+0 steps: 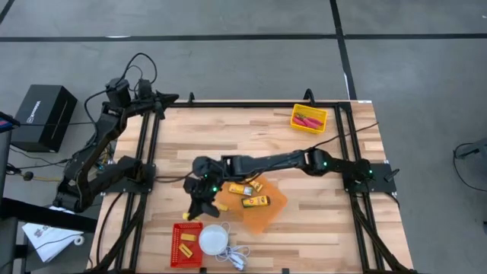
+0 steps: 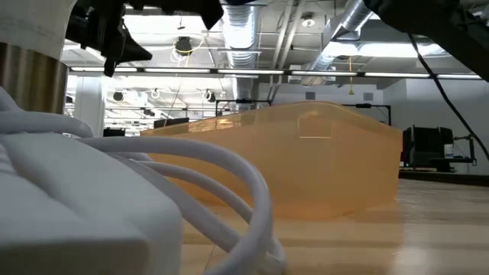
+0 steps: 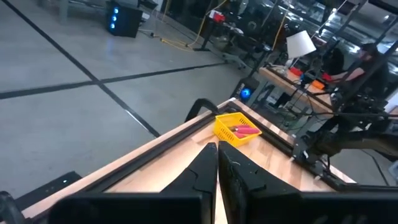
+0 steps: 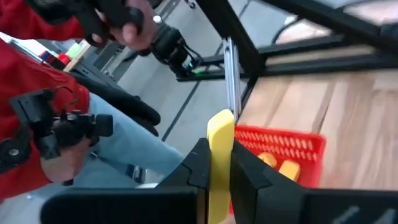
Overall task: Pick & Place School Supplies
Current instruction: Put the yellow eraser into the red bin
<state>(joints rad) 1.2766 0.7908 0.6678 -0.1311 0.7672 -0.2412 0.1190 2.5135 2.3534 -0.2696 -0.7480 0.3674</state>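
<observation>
The sorting looks partly done; the yellow bin [image 1: 309, 118] at the far right corner of the worktop [image 1: 319, 228] already holds the two pink-handled scissors [image 1: 308, 120], seen again in the left wrist view as a pink shape inside the bin; the red bin [image 1: 186, 243] at the near left edge holds a few small yellow blocks [image 1: 185, 243]; the white dome [image 1: 214, 238] with its cord lies just beside that bin.

The right gripper [image 4: 216, 163] reaches across from the right side to the near left of the worktop, just far of the red bin; its fingers are clamped on a yellow block [image 4: 219, 152], held upright between them, with the red bin close ahead and two blocks visible inside; this block seems about to go in with the others, though it is not yet over the bin.

What is left, by my reading: three orange-yellow packets [image 1: 255, 201] lie on the orange tray [image 1: 268, 215] in the middle of the worktop, and one more yellow block [image 1: 221, 206] lies beside the gripper.

The left gripper [image 3: 216, 163] waits raised at the far left corner, fingers together and empty.
</observation>
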